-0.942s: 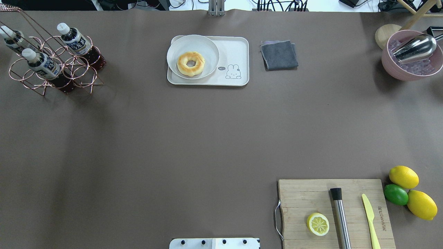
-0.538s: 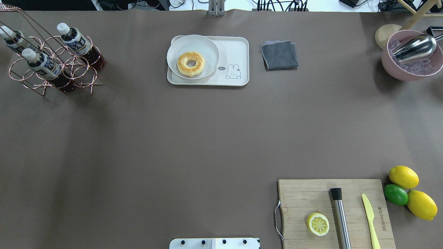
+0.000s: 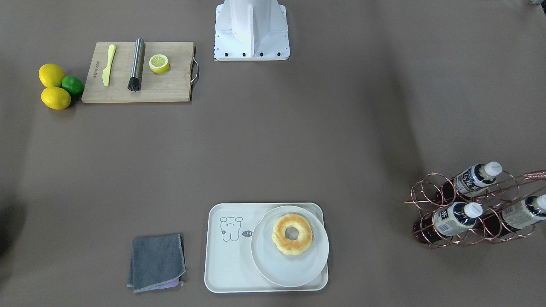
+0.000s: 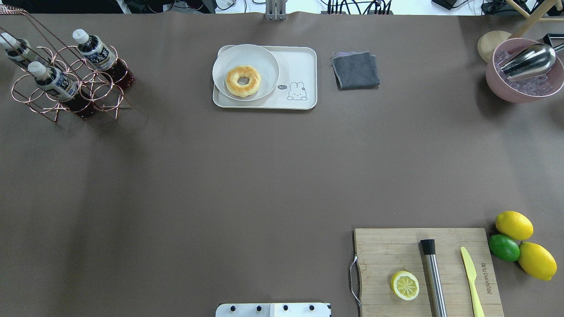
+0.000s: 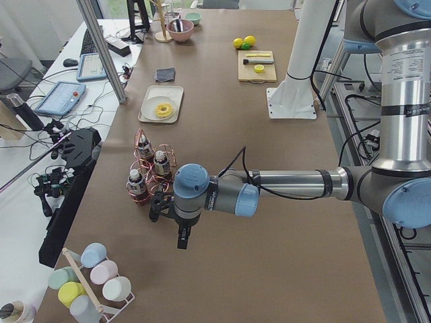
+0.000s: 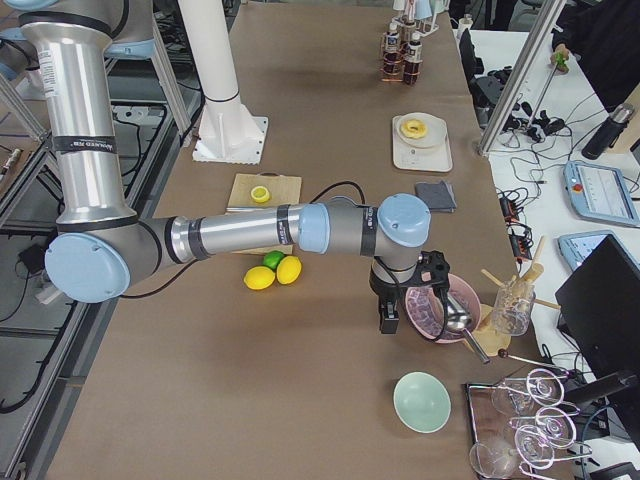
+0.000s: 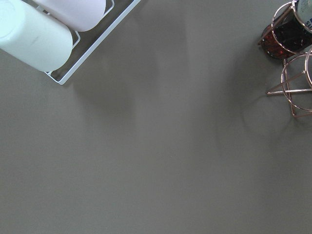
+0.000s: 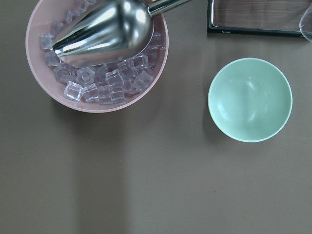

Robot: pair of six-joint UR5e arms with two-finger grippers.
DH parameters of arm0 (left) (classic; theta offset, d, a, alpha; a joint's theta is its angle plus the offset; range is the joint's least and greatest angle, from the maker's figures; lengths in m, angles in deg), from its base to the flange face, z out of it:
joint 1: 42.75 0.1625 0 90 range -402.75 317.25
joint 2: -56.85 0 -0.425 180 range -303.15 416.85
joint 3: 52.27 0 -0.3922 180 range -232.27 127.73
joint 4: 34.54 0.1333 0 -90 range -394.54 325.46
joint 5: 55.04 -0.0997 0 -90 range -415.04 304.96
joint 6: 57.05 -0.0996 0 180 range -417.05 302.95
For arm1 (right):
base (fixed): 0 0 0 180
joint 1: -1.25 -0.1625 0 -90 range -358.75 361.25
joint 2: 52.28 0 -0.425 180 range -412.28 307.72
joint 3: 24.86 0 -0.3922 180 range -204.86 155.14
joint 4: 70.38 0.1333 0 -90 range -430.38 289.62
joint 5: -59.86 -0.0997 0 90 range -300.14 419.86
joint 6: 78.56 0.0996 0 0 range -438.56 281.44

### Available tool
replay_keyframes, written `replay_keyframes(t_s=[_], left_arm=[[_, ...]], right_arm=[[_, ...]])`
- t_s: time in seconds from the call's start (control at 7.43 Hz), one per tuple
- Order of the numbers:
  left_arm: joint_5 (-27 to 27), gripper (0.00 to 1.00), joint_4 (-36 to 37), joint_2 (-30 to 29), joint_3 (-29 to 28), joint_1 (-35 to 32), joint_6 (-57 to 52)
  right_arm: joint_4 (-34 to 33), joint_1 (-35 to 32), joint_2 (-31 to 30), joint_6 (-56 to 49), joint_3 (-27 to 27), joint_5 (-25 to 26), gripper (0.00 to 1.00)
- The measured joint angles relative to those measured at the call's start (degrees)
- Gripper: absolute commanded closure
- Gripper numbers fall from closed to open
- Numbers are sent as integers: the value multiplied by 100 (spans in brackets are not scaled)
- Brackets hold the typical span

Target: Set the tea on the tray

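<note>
Three tea bottles stand in a copper wire rack (image 4: 101,88) at the far left: one (image 4: 94,50), a second (image 4: 50,79), a third (image 4: 15,48). They also show in the front view (image 3: 454,215). The cream tray (image 4: 299,66) lies at the far middle and also shows in the front view (image 3: 226,260). Half of it is bare. My left gripper (image 5: 158,204) hovers just beside the rack, seen only in the left side view. My right gripper (image 6: 433,268) hovers beside a pink ice bowl (image 6: 435,310), seen only in the right side view. I cannot tell whether either is open or shut.
A round plate (image 4: 264,57) with a doughnut (image 4: 243,81) fills the tray's left half. A grey cloth (image 4: 355,69) lies to its right. A cutting board (image 4: 383,251) with a lemon half, muddler and knife is near right. A cup rack (image 7: 58,34) and a mint bowl (image 8: 250,100) lie off the ends.
</note>
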Motion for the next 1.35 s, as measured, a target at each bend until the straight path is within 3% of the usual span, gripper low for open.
replay_keyframes(t_s=[1.35], left_arm=[[-122, 2, 0, 6, 0, 0, 8]], right_arm=[[0, 9, 0, 1, 17, -42, 0]])
